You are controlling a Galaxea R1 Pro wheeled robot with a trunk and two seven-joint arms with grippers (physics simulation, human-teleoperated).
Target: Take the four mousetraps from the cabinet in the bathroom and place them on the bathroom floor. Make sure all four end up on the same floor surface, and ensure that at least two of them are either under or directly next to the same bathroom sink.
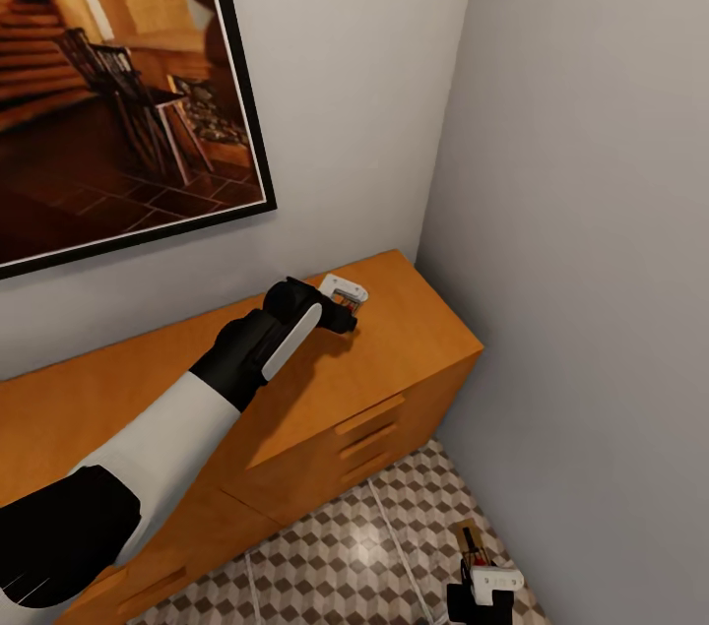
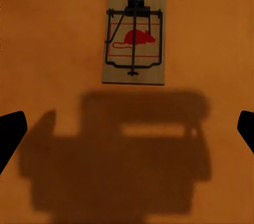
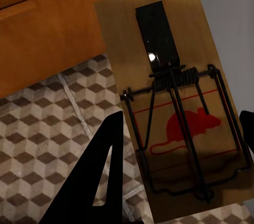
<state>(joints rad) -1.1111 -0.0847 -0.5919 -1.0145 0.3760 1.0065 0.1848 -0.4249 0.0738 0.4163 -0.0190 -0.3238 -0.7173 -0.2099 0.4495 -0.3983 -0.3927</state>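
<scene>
Closest in, the right gripper [image 1: 481,574] hangs low over the cube-patterned bathroom floor [image 1: 335,566], right by the grey wall. Its fingers [image 3: 92,179] are clamped on a mousetrap [image 3: 177,107]: tan board, black spring bar, red mouse print, sticking out past the fingertips with the tiles below it. The front of the orange-brown cabinet [image 1: 394,428] with its bar-handle drawers sits just beyond.

Farther off, the left gripper [image 1: 345,305] hovers over the cabinet top near its far corner, jaws spread wide apart, holding nothing. Another mousetrap [image 2: 134,27] lies flat on the wood just ahead of the fingertips, not touched, gripper shadow falling short of it. A framed picture [image 1: 118,84] hangs on the wall behind.
</scene>
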